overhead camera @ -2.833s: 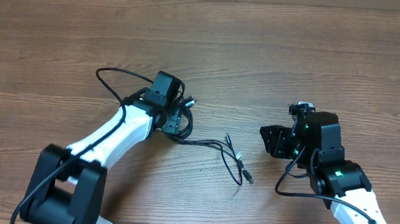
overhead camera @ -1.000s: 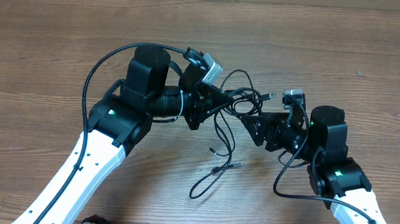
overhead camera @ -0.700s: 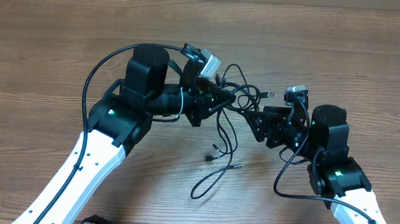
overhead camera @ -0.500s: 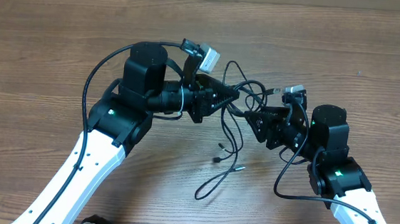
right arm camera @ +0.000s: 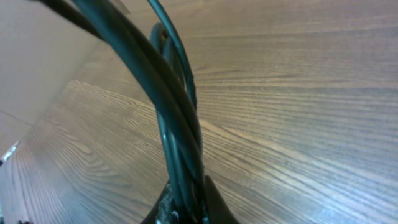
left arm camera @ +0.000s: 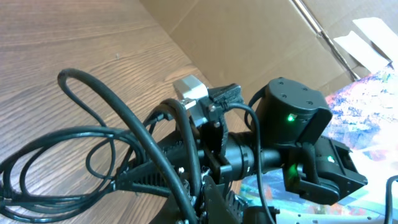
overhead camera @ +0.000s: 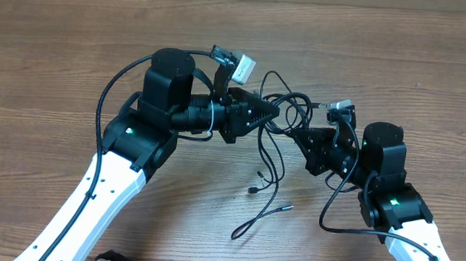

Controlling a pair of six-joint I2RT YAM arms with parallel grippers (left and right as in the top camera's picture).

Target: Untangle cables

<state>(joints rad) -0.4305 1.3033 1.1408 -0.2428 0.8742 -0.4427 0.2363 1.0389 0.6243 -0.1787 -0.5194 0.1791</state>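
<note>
Lifted cables (overhead camera: 287, 110) off desk (overhead camera: 74, 35) since earliest frame: then flat near mid-desk beside left gripper (overhead camera: 274, 112), now bunched in air btw both grippers. Swung left arm (overhead camera: 132, 139) round to point twd right edge. Closed right gripper (overhead camera: 296, 134) within last sec: spread before, now pressed together on strands of same bunch. Let lowest loose tail slide a bit twd near edge.

Pinching cables tight w/ left gripper, tips aimed at right gripper and just beside it; touching or not, can't tell from overhead. Holding bunch approx mid-desk side to side, slightly twd far edge. Leaving several loops sticking out round grip pt, one arcing twd far edge. Trailing two tails twd near edge: one ending in small plug (overhead camera: 253, 187), other in long curved run w/ pale tip. Resting on wood or hanging just clear, can't tell.

From left wrist cam: seeing black loops close to lens, crossing in front of right gripper, w/ wood grain behind and cardboard (left arm camera: 249, 37) past far edge. From right wrist cam: seeing two or three strands rising from btw own fingers at bottom of frame, blurred, w/ pads mostly cut off.
</note>
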